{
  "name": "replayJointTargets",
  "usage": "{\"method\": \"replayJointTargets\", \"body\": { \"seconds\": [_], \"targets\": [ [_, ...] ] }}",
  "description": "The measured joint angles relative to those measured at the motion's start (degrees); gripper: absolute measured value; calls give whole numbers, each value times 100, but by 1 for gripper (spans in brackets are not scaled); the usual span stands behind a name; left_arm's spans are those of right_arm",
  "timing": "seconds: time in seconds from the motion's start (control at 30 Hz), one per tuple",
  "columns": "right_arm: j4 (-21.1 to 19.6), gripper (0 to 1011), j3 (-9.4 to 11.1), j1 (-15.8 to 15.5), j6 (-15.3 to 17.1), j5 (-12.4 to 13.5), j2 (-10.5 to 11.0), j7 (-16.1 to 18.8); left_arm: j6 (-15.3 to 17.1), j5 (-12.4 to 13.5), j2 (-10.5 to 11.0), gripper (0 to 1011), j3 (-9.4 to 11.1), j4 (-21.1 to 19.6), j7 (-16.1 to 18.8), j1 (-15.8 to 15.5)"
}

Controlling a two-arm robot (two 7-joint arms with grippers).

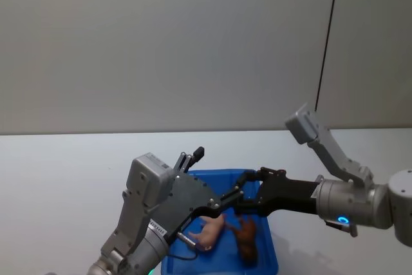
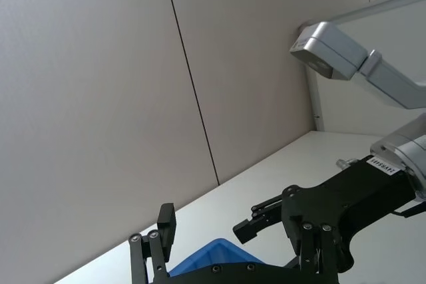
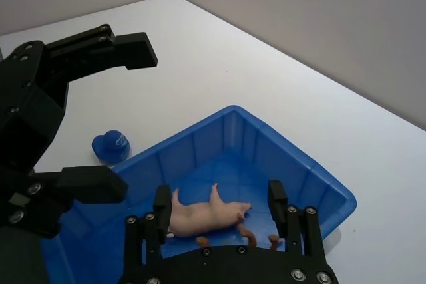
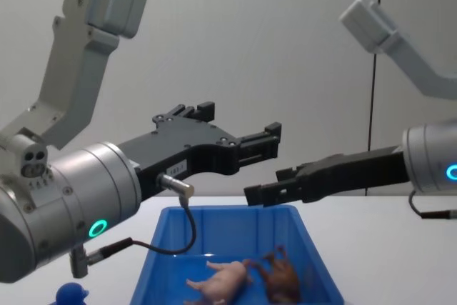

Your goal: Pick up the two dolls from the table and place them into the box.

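A: While both arms reach level above the box (image 4: 228,209), do the claws hold anything?
B: No. Left gripper (image 4: 239,125) and right gripper (image 1: 243,191) gape empty. Pig (image 1: 209,231) and lion (image 1: 247,239) lie sideways inside, roughly along its length.

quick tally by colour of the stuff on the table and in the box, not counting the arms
blue: 2, the box and a small blue object on the table outside it
pink: 1, the pig in the box
brown: 1, the lion in the box beside the pig
total: 4
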Motion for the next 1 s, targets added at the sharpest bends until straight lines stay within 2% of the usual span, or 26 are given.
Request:
{"method": "replayJointTargets", "body": {
  "seconds": [0.13, 0.23, 0.47, 0.83, 1.0],
  "targets": [
    [84, 960, -16, 27, -63, -43, -6, 10, 0, 0, 0, 1001, 0, 0, 0, 0],
    [86, 1001, -13, 21, -96, -51, 21, 10, 0, 0, 0, 1002, 0, 0, 0, 0],
    [-35, 1001, 78, -127, -198, -2, 209, -6, 0, 0, 0, 1001, 0, 0, 0, 0],
    [-365, 1001, 353, -529, -390, 459, 667, -47, 0, 0, 0, 1002, 0, 0, 0, 0],
    [-447, 1001, 424, -641, -440, 592, 788, -61, 10, 3, 6, 1002, -2, -6, 0, 7]
  ]
}}
